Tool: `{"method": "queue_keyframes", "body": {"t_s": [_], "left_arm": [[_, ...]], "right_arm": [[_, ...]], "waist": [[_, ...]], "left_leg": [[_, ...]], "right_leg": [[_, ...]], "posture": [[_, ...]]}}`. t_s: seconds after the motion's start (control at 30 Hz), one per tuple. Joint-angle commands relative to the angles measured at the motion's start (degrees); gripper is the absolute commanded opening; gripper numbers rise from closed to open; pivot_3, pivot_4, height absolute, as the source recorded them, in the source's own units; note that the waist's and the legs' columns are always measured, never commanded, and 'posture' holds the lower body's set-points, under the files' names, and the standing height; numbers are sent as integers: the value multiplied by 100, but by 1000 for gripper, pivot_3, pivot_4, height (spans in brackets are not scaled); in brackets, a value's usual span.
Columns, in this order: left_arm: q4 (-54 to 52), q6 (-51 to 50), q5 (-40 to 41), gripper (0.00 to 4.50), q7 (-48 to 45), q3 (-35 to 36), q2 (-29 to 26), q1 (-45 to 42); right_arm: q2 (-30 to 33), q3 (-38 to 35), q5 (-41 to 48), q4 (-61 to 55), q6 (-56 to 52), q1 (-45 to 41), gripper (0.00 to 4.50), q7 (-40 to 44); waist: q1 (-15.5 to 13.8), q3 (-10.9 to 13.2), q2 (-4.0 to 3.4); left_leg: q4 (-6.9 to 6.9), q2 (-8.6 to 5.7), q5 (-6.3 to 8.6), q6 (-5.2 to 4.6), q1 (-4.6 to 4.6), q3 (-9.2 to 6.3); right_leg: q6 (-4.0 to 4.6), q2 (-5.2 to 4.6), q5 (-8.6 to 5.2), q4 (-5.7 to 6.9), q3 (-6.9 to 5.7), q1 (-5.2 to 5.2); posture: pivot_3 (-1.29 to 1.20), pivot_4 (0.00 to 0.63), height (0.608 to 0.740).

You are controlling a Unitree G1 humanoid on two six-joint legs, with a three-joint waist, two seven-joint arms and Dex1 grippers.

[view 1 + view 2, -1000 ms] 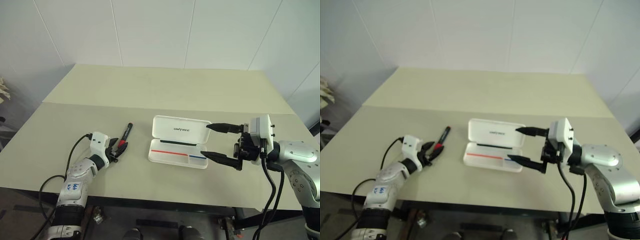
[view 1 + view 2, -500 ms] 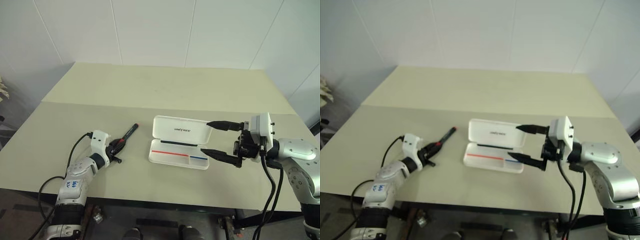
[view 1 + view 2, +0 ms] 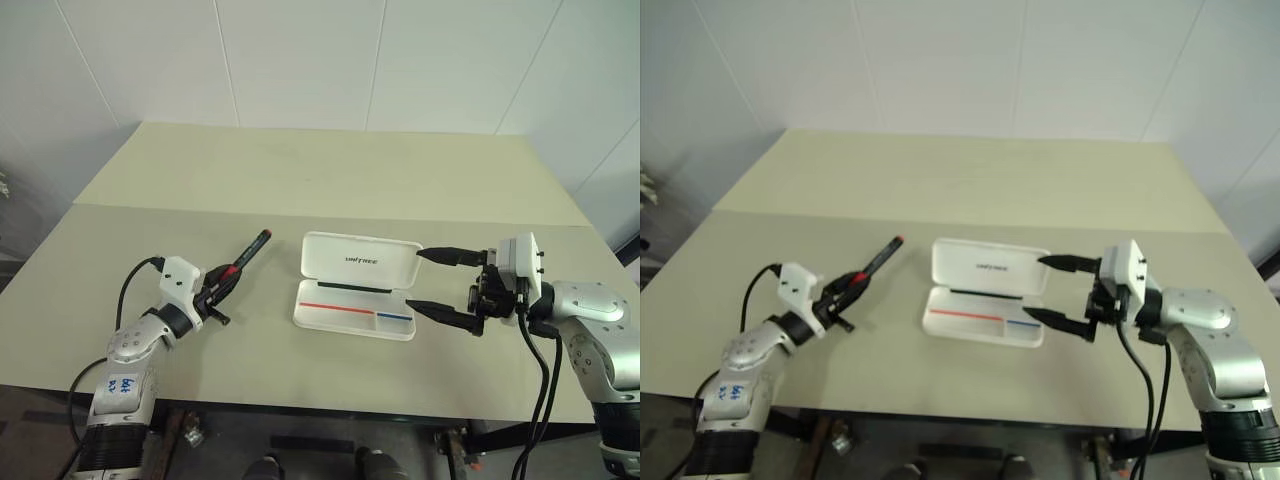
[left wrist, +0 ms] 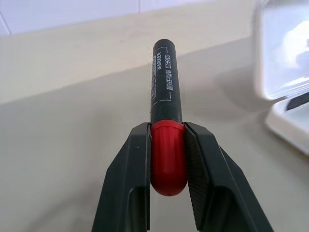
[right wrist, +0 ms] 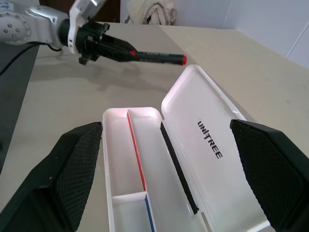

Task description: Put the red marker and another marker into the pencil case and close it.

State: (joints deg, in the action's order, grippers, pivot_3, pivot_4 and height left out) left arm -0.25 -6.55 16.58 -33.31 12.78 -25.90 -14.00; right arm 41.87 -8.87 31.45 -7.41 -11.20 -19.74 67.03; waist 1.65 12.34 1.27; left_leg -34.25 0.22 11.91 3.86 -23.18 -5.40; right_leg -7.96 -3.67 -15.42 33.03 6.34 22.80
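Note:
The red marker (image 4: 164, 96) has a black barrel and a red cap. My left gripper (image 3: 222, 287) is shut on the cap and holds the marker off the table, barrel aimed toward the back right. The pencil case (image 3: 362, 262) lies open mid-table, its white lid leaning back. Its tray (image 5: 120, 145) is empty, with a thin red and blue stripe inside. My right gripper (image 3: 413, 279) stands open at the case's right end, one finger by the lid and one by the tray, touching neither as far as I can see. Another marker is out of view.
The pale table (image 3: 300, 180) runs back to a white wall, with a seam across it behind the case. A black cable (image 3: 125, 290) trails from my left wrist, and others hang from my right arm past the front edge.
My left gripper has shut on the marker's red cap and lifted it off the table, tilting it up. The right gripper has hardly moved. The view itself has shifted slightly.

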Motion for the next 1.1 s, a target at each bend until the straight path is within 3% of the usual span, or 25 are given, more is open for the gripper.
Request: {"method": "queue_keyframes", "body": {"t_s": [0.03,0.33,0.43,0.53,1.1], "left_arm": [[-511,353,485,651,-516,259,-188,103],[-627,408,1454,651,-2384,200,-847,194],[-370,457,1336,651,-2807,-59,-968,-123],[280,1192,679,651,-3273,-570,-1020,-677],[3346,2705,-609,651,-3925,-2069,222,-2977]], "right_arm": [[-11,-82,-2,54,211,-92,4500,73],[48,-212,34,150,333,-43,4500,88],[64,-262,41,14,307,61,4500,-10],[74,-335,56,-178,266,231,4500,-149],[180,-979,233,-1336,-118,1217,4500,-882]], "waist": [[9,0,0],[18,0,0],[-5,0,0],[-7,0,0],[-2,2,4]], "left_leg": [[0,0,0,0,0,0],[1,6,1,1,4,11],[0,6,1,1,4,11],[0,4,1,1,3,11],[-24,-1,1,1,-1,10]], "right_leg": [[0,0,0,0,0,0],[6,1,-3,-3,3,0],[7,1,-4,-3,4,0],[7,0,-4,-5,3,0],[-4,4,-17,52,7,15]], "posture": [[0,150,740],[0,150,740],[0,150,740],[0,150,740],[0,150,740]]}}
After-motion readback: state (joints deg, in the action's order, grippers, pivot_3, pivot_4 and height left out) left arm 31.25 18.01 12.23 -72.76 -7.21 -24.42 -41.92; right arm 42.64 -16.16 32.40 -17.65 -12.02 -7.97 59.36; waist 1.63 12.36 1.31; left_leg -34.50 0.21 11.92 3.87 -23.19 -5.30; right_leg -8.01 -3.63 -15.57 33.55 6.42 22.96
